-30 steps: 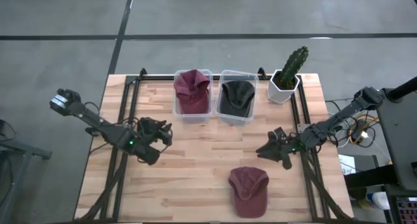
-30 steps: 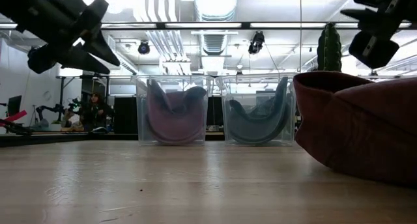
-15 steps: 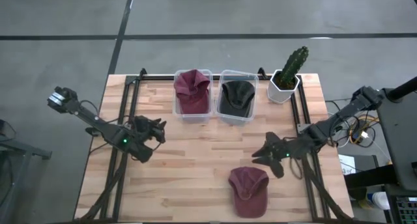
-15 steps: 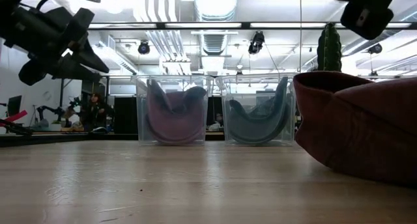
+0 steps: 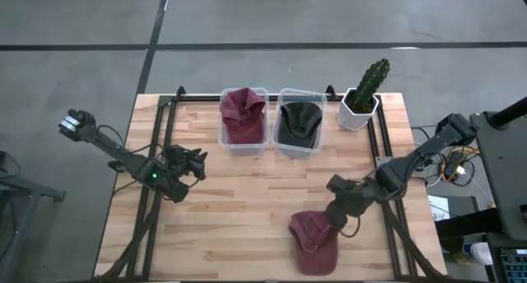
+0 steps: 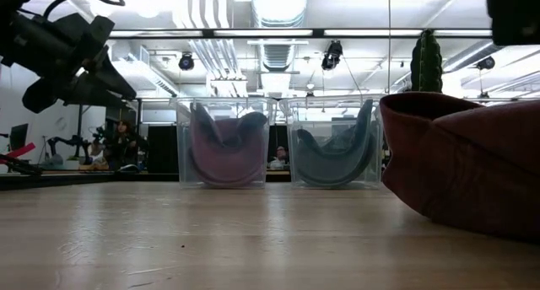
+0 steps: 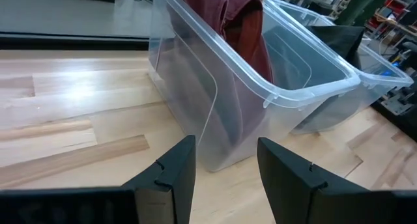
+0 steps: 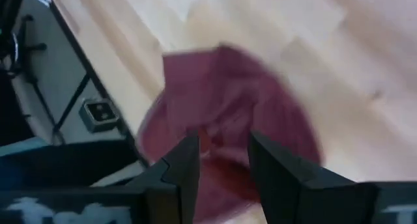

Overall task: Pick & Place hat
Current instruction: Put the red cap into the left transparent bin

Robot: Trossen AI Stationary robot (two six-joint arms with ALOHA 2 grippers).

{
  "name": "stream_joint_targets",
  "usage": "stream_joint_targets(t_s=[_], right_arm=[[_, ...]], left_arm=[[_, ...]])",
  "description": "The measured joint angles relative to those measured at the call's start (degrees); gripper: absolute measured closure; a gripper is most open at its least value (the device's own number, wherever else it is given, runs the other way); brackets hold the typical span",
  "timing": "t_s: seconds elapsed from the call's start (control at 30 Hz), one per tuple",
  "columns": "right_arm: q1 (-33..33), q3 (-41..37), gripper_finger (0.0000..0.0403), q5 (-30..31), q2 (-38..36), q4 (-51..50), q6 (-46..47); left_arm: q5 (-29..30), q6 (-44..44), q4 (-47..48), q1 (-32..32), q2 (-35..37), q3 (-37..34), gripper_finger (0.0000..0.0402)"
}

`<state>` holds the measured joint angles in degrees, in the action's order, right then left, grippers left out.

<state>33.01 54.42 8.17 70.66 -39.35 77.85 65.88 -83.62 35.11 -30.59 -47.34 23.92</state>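
Note:
A maroon hat [image 5: 314, 240] lies flat on the wooden table near its near edge, filling the right of the low view [image 6: 464, 163]. My right gripper [image 5: 336, 209] hangs open above the hat's far side, tipped downward. In its wrist view the hat [image 8: 221, 113] shows past the spread fingers [image 8: 221, 142]. In the low view the gripper [image 6: 515, 12] is well clear of the hat. My left gripper [image 5: 193, 161] waits open and empty at the table's left, pointing at the bins [image 7: 225, 146].
Two clear bins stand at the far middle. The left bin [image 5: 244, 139] holds a maroon hat [image 5: 243, 114]; the right bin [image 5: 298, 147] holds a dark hat [image 5: 298, 120]. A potted cactus [image 5: 366, 90] stands at the far right. Black rails [image 5: 160, 151] run along both sides.
My right gripper has moved toward the table's near edge, over the maroon hat, sinking a little and tipping from nearly level to pointing steeply down. My left gripper has drawn back a little toward the table's left edge. The hat has not moved.

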Motion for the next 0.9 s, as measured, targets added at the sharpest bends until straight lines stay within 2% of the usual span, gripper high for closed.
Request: stream_joint_targets(t_s=[0.37, 0.5, 0.73, 0.9], right_arm=[[0.2, 1.9, 0.0279, -15.5, 7.9, 0.2, 9.6], [1.0, 1.7, 0.0262, -19.9, 8.7, 0.1, 12.6], [3.7, 1.7, 0.0214, -20.4, 7.8, -1.5, 20.1], [5.6, 1.3, 0.0197, -20.2, 8.0, -2.3, 24.6]], left_arm=[[0.0, 2.8, 0.0, 0.0, 0.0, 0.0, 0.0245], [0.0, 2.9, 0.0, 0.0, 0.0, -0.3, 0.0245], [0.0, 3.6, 0.0, 0.0, 0.0, -0.5, 0.0245], [0.0, 4.0, 0.0, 0.0, 0.1, -0.7, 0.0245]])
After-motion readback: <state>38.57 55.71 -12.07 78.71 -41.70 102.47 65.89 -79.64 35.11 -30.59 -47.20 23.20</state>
